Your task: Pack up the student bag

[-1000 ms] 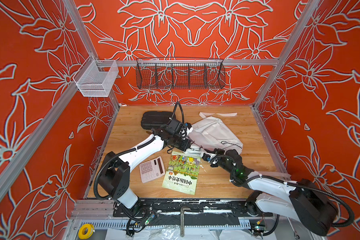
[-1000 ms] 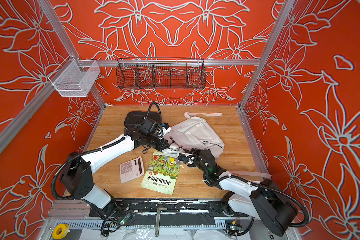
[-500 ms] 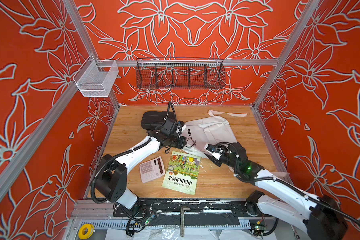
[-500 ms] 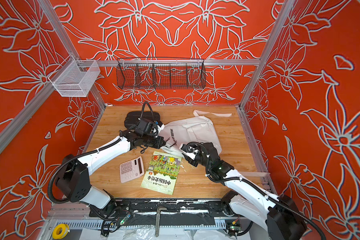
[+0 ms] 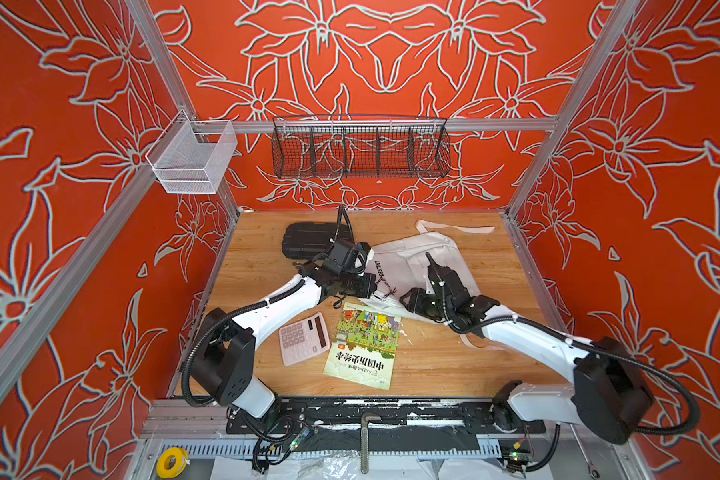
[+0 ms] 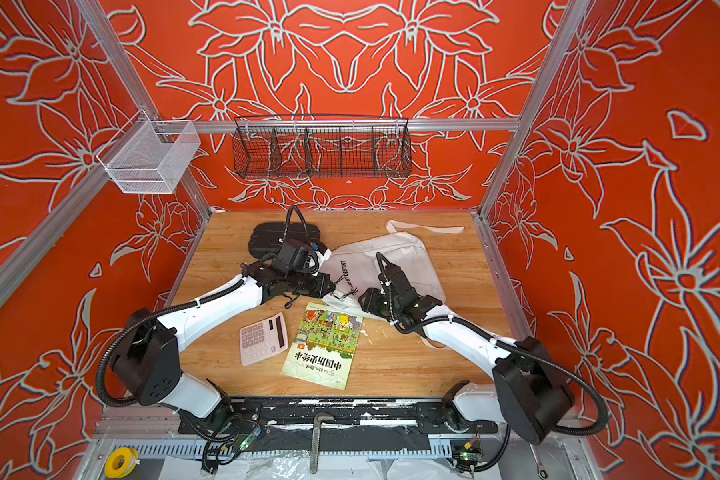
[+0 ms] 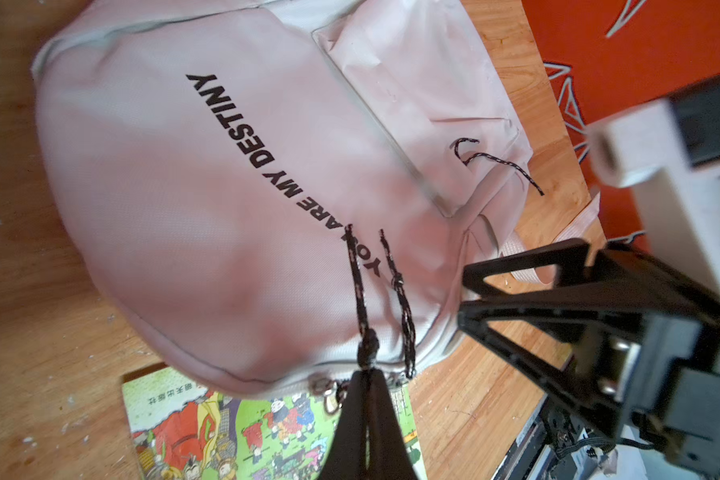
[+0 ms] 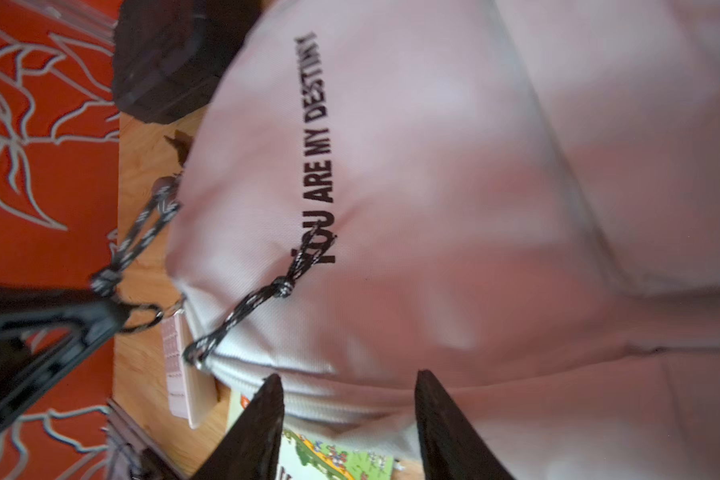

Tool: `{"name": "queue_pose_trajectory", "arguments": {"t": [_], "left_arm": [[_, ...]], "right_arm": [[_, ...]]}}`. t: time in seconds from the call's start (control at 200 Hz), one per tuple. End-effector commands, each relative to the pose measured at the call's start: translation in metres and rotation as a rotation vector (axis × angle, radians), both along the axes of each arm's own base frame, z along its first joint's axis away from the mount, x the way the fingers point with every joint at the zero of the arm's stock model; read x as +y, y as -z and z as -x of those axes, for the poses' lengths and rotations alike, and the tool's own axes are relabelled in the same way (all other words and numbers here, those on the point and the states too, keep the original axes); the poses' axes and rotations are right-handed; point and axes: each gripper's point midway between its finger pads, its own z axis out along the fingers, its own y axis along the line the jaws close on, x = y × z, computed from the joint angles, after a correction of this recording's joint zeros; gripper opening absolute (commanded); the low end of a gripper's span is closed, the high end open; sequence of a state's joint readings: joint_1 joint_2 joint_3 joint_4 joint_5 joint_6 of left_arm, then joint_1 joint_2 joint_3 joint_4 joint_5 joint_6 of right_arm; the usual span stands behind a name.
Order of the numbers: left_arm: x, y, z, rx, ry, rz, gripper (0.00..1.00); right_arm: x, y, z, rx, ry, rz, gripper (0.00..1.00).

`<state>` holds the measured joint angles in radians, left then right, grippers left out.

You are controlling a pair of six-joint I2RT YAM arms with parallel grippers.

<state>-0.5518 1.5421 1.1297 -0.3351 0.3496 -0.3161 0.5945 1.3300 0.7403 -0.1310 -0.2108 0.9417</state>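
At the lower left of the tabletop in a top view, a pink calculator and a picture book are seen lying unpacked. A black hard case is set at the upper left, partly hidden behind the left arm.

Just right of these, the left gripper is clenched on a zipper pull cord, whose knot shows just beyond the tips of the closed jaws. The student bag is found lying flat at the centre right of the table with its printed face up. Its zipped rim is laid over the book's upper edge, and its main compartment is judged to be zipped shut.

Furthest right, the right gripper is held with its jaws apart over the bag's rim, and nothing is grasped.

Several failures can be foreseen:
- With the bag not pinned, a pull on the cord could drag the whole bag instead of running the slider.
- The book could be dragged along with the bag.
- The thin cord could slip out of the jaws under a hard tug.
- The two grippers are placed near each other, so a collision could be caused by a careless sweep.
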Motion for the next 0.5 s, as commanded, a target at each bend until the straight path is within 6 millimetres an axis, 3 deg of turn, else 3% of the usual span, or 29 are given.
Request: {"name": "queue_pose_trajectory", "arguments": {"t": [0.0, 0.215, 0.495], "left_arm": [[-0.009, -0.011, 0.004, -0.039, 0.009, 0.032, 0.0], [-0.017, -0.003, 0.011, -0.029, 0.017, 0.044, 0.0], [-0.018, 0.004, 0.014, -0.018, 0.011, 0.045, 0.0]], "right_arm": [[0.015, -0.014, -0.005, 0.127, 0.123, -0.163, 0.56], [0.016, -0.012, -0.016, 0.109, 0.196, -0.231, 0.59], [0.042, 0.028, -0.02, 0.266, 0.23, -0.337, 0.6]]}}
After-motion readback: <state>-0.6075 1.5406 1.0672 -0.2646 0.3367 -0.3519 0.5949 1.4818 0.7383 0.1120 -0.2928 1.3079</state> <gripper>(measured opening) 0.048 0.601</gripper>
